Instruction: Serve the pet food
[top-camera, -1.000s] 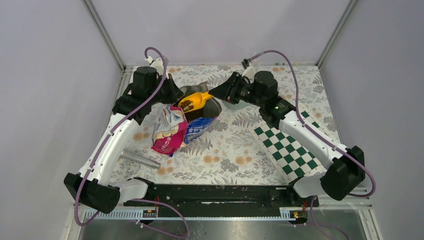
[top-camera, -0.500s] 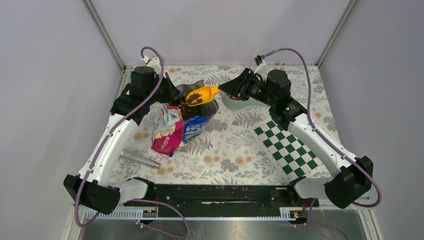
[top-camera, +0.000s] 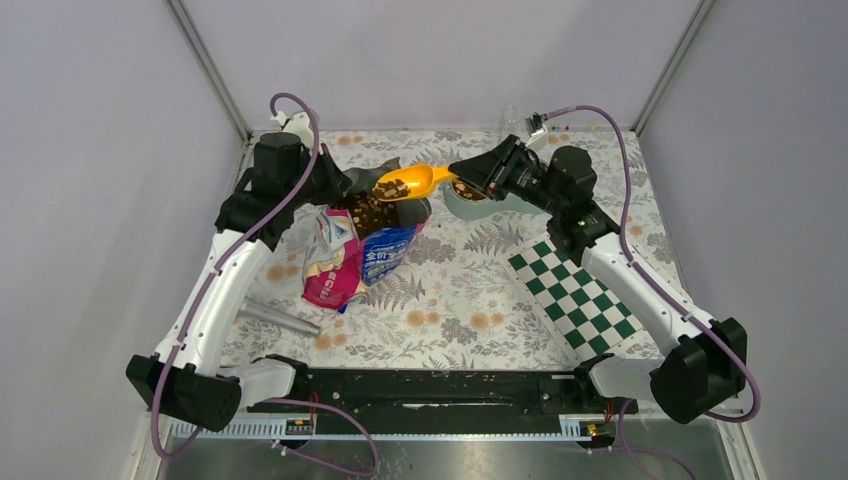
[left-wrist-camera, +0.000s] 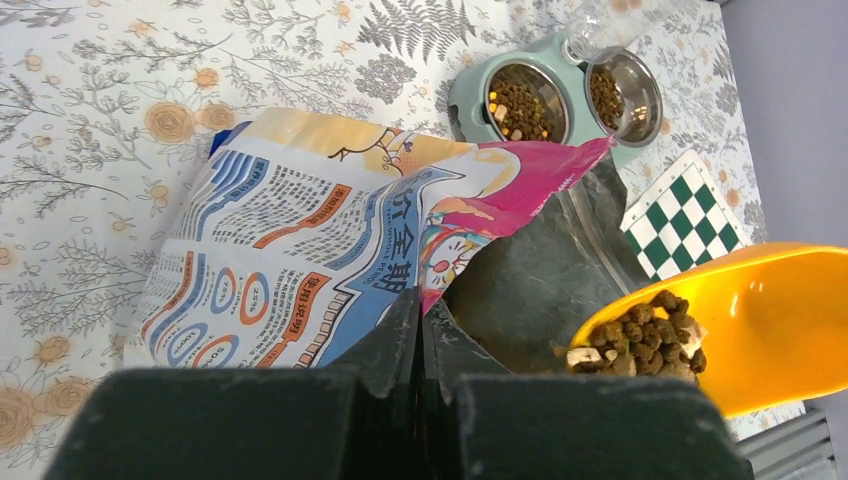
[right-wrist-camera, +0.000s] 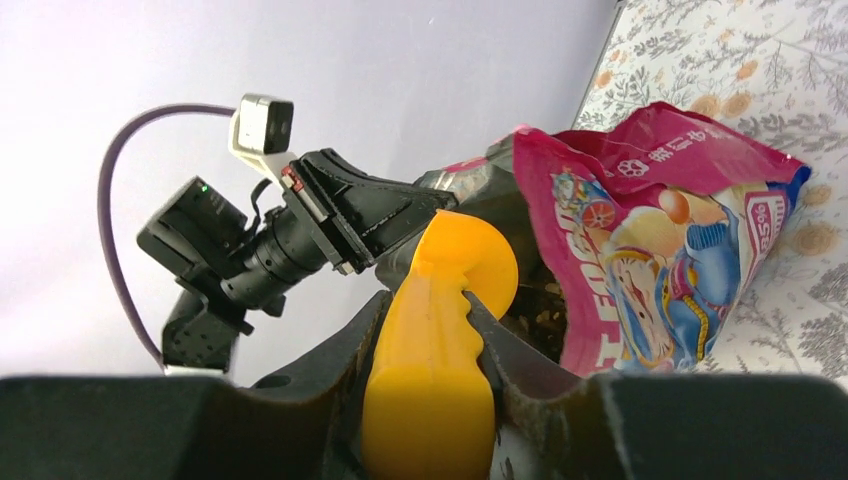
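Now, nearest me, the glossy blue, white and magenta printed bag (top-camera: 345, 262) lies mid-table. My left gripper (left-wrist-camera: 420, 312) is pinched fully closed on its torn mouth edge. Above it the orange plastic scoop (top-camera: 418, 181) carries a heap of small brown dry kibble (left-wrist-camera: 640, 340), with its handle clamped between my right gripper (right-wrist-camera: 425, 330) fingers. Judgement: the pellets are light, loose and roll easily, so I move them only in the scoop, kept level. A second ago the scoop was dug into the bag; it has since lifted toward the pale green twin-bowl feeder (left-wrist-camera: 465, 100) beyond.

The bag (left-wrist-camera: 300, 250) bears the characters "全期".
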